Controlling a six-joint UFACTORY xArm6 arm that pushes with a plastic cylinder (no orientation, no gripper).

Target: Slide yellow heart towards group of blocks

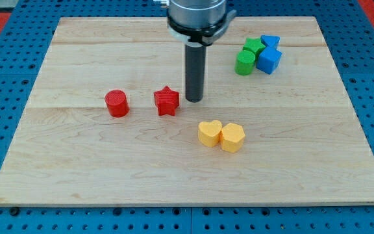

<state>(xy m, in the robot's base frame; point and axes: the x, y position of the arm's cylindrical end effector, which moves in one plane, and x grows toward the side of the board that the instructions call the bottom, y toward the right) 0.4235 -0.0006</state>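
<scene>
While blocks dot wooden board (pixel 76 169), blue pegboard (pixel 5 78) surrounds.

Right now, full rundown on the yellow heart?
The yellow heart is a small, matte, plastic-looking block lying flat on the wooden board, below centre. Its lobes point to the view's top. Its right side touches another yellow block, a hexagon. My tip stands apart, above and slightly left of it, beside the red star.
</scene>
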